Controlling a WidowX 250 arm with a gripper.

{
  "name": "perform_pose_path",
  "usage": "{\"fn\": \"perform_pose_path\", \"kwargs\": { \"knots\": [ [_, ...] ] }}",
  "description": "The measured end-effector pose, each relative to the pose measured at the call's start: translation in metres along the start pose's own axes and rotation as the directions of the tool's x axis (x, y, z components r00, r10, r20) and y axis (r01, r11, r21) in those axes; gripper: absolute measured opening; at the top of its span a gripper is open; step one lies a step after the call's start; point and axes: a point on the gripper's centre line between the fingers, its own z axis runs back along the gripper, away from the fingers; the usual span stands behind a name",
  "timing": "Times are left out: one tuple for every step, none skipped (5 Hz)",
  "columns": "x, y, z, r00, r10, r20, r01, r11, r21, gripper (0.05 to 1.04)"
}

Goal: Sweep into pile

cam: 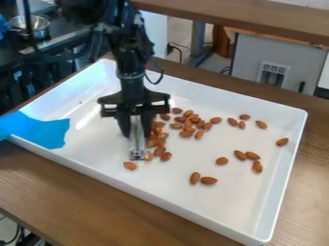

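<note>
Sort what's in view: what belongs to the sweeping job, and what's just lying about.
For the job:
almonds
white tray
gripper
metal tool held in it

Lying about:
blue sheet over the tray's edge
metal bowl in the background

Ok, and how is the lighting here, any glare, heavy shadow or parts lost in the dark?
Camera view: bright glare streaks on the floor of the white tray, left of the arm, plus a pale sheen on its left side; only faint, soft shadows by the almonds; the arm's upper part partly merges with the dark background at upper left.
</note>
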Motion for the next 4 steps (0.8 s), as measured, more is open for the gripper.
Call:
{"fn": "perform_pose_path", "kwargs": {
  "knots": [
    [-0.002,-0.035,-0.002,1.000,0.014,-0.023,-0.015,1.000,-0.021,0.381],
    [-0.006,-0.066,-0.004,0.999,0.018,-0.037,-0.019,0.999,-0.032,0.381],
    [-0.008,-0.094,-0.007,0.999,0.026,-0.031,-0.027,0.999,-0.036,0.381],
    [-0.014,-0.135,-0.009,0.999,0.028,-0.033,-0.030,0.998,-0.053,0.381]
  ]
}}
